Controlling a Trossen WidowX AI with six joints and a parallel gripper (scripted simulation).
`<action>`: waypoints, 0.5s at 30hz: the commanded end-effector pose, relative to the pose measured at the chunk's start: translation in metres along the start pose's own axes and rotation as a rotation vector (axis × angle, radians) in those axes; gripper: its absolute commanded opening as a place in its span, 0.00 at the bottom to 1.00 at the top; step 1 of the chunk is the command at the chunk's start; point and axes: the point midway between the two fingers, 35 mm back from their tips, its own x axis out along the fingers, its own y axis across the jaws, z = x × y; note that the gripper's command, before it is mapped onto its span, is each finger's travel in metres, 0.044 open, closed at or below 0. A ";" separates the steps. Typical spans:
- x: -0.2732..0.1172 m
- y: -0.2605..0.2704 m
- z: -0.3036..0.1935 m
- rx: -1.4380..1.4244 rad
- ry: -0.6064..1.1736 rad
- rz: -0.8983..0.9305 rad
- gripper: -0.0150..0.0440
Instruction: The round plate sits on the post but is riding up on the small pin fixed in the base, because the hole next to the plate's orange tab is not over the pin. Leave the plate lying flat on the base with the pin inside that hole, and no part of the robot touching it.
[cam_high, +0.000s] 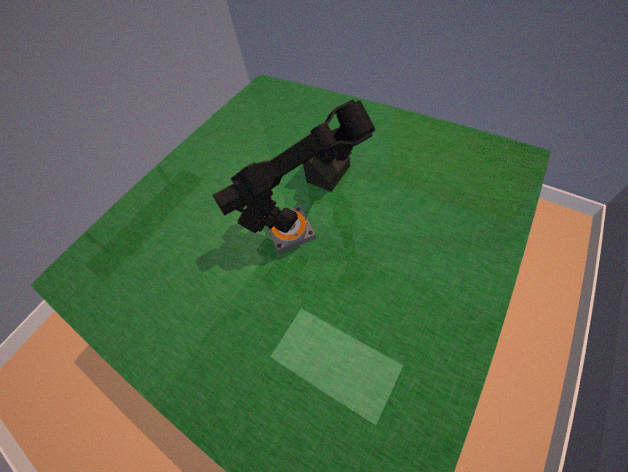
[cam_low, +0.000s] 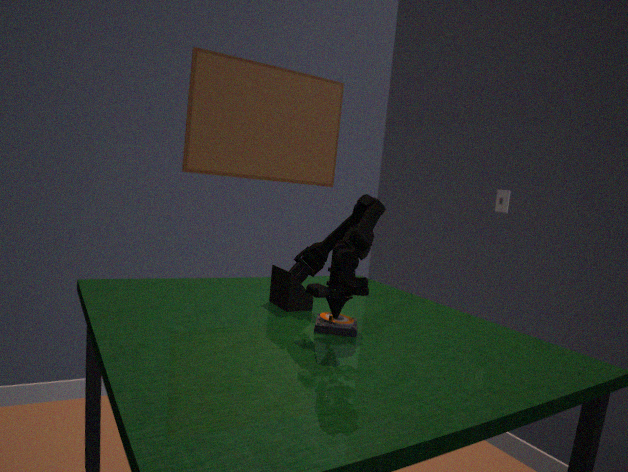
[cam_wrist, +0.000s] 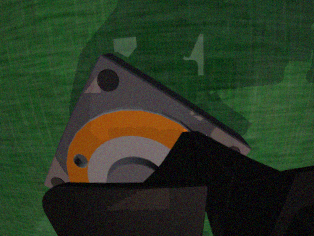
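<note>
The round plate (cam_high: 289, 236) (cam_low: 347, 320) (cam_wrist: 120, 121), an orange ring with a pale middle, sits around the grey post (cam_wrist: 131, 171) on the square grey base (cam_high: 284, 249) (cam_low: 335, 331) (cam_wrist: 130, 95). In the exterior view it looks level on the base. A small hole (cam_wrist: 80, 160) shows in its orange ring in the wrist view. My gripper (cam_low: 336, 316) (cam_wrist: 189, 139) is shut and empty, pointing down with its tips at the plate's top. Whether the tips touch it cannot be told. The tab and the pin cannot be made out; the fingers cover part of the plate.
The green table (cam_high: 203, 314) (cam_low: 228, 380) carries the base, which has dark round holes at its corners. The arm's own foot (cam_high: 327, 172) (cam_low: 289, 291) stands behind the base. A pale rectangle (cam_high: 337, 365) lies on the table further forward.
</note>
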 end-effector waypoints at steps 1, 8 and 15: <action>0.002 -0.006 -0.006 0.003 0.006 0.002 0.25; 0.003 -0.009 -0.013 0.003 0.006 0.002 0.25; 0.004 -0.012 -0.019 0.004 0.007 0.002 0.25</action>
